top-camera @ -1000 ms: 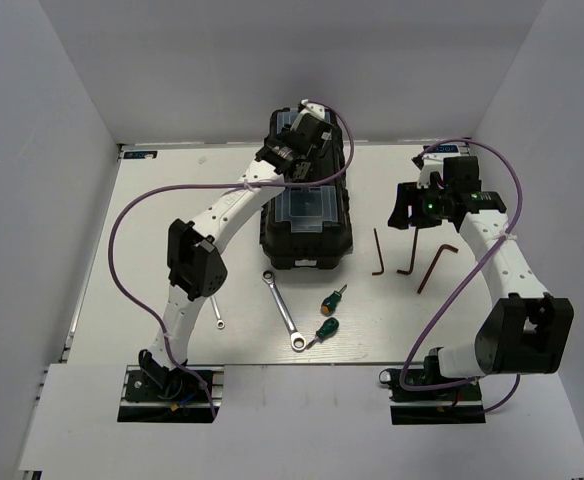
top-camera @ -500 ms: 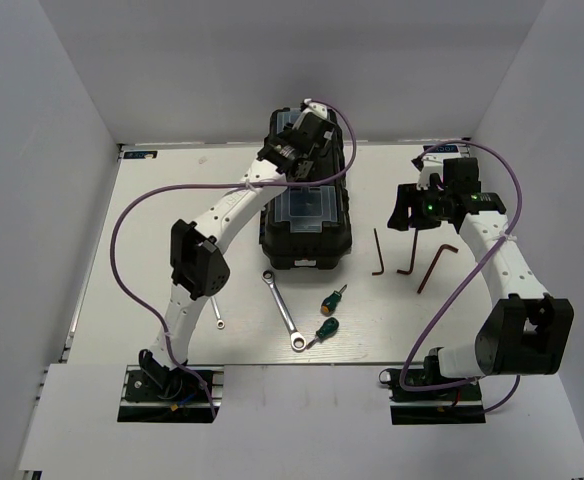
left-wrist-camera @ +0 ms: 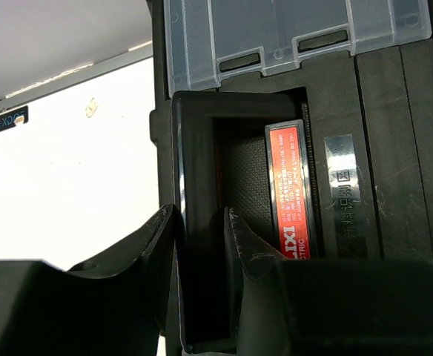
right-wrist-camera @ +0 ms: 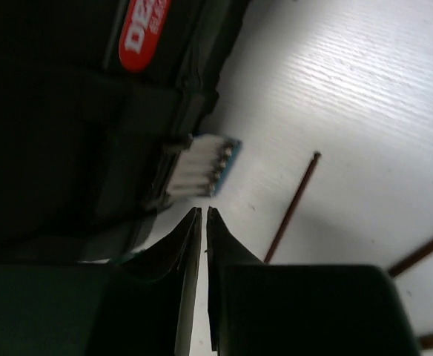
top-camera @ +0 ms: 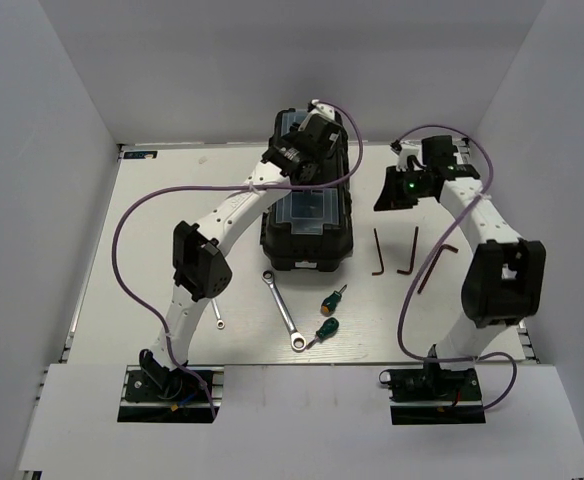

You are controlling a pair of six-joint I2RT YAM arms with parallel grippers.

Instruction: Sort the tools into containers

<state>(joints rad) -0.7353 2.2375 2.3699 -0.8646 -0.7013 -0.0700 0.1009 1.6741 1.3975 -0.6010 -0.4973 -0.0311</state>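
The black toolbox [top-camera: 307, 220] lies shut in the middle, with two clear-lidded organisers and a red-marked handle [left-wrist-camera: 287, 185]. My left gripper [top-camera: 302, 152] [left-wrist-camera: 198, 215] is over the handle; its jaws clamp the black rim beside the red label. My right gripper [top-camera: 390, 195] [right-wrist-camera: 203, 210] hovers right of the toolbox [right-wrist-camera: 75, 111], jaws almost touching and empty. Hex keys [top-camera: 377, 250] [top-camera: 412, 250] [top-camera: 437, 262] [right-wrist-camera: 294, 204] lie on the table below it. A long wrench [top-camera: 282, 312], a short wrench [top-camera: 215, 312] and two green screwdrivers [top-camera: 334, 298] [top-camera: 325, 330] lie in front.
A small white ribbed piece with a blue edge [right-wrist-camera: 202, 167] shows against the toolbox side in the right wrist view. White walls close the table on the left, far and right sides. Purple cables loop off both arms.
The right arm swung back and left toward the toolbox, and its jaws closed from wide open. The left arm has barely moved.
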